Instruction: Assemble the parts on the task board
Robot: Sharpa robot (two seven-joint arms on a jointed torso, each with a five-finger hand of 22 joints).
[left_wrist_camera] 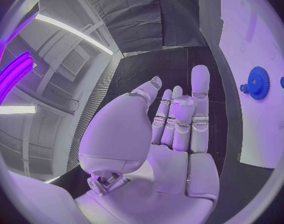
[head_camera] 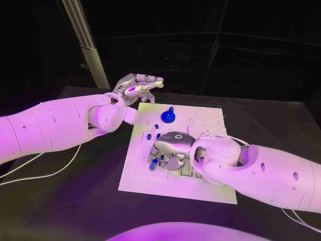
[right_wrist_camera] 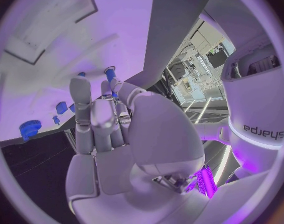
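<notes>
While over the task board [head_camera: 142, 175], right hand [head_camera: 169, 150] pinching a small blue peg [right_wrist_camera: 109, 73]; left hand [head_camera: 135, 88] empty, fingers apart, beside the blue gear [head_camera: 168, 117].

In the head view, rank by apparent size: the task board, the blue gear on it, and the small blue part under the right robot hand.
Largest to smallest in the head view:
1. task board
2. blue gear
3. small blue part at the right robot hand, partly hidden by its fingers, so its full size is unsure; what shows is smaller than the gear.

black table [head_camera: 73, 206] spans lower frame | white cables [head_camera: 37, 173] trail across its left side | pale upright post [head_camera: 88, 45] stands upper left, behind table | dark backdrop [head_camera: 240, 45] across top
</notes>
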